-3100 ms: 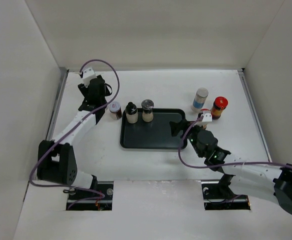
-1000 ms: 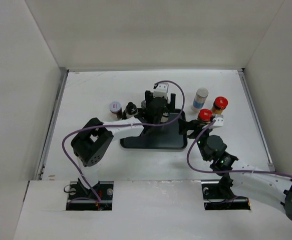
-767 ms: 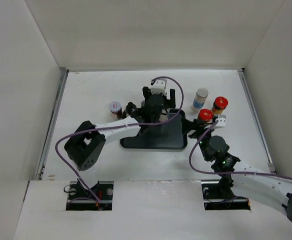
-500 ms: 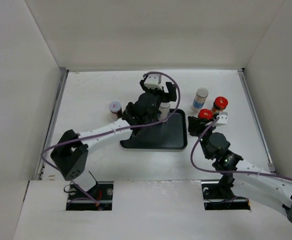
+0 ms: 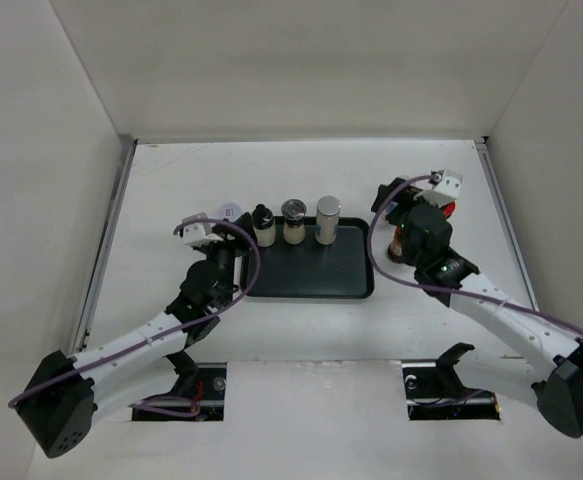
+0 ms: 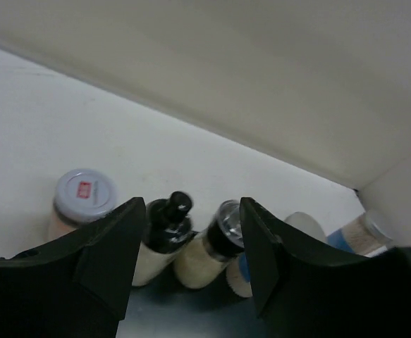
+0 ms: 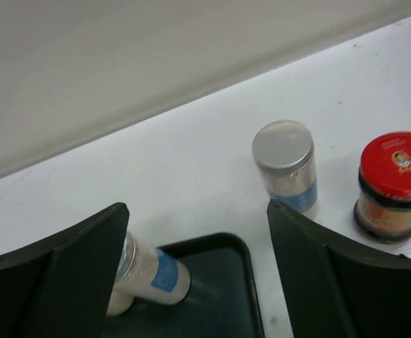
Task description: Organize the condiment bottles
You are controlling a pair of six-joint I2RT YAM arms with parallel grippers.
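While three jars (image 5: 293, 222) stood on the tray (image 5: 311, 285), left gripper (image 6: 191, 232) and right gripper (image 7: 194, 225) — both agape, empty — probably had a silver-capped jar (image 7: 392, 179) to fetch next.

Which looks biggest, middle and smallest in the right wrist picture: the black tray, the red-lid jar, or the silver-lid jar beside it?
1. black tray, though partly cut off.
2. red-lid jar, slightly wider.
3. silver-lid jar, almost the same as the red one, so unsure.

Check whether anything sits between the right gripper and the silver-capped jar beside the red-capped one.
Nothing visible does: bare table lies between the right gripper and the silver-capped jar; the red-capped jar stands apart beside it.
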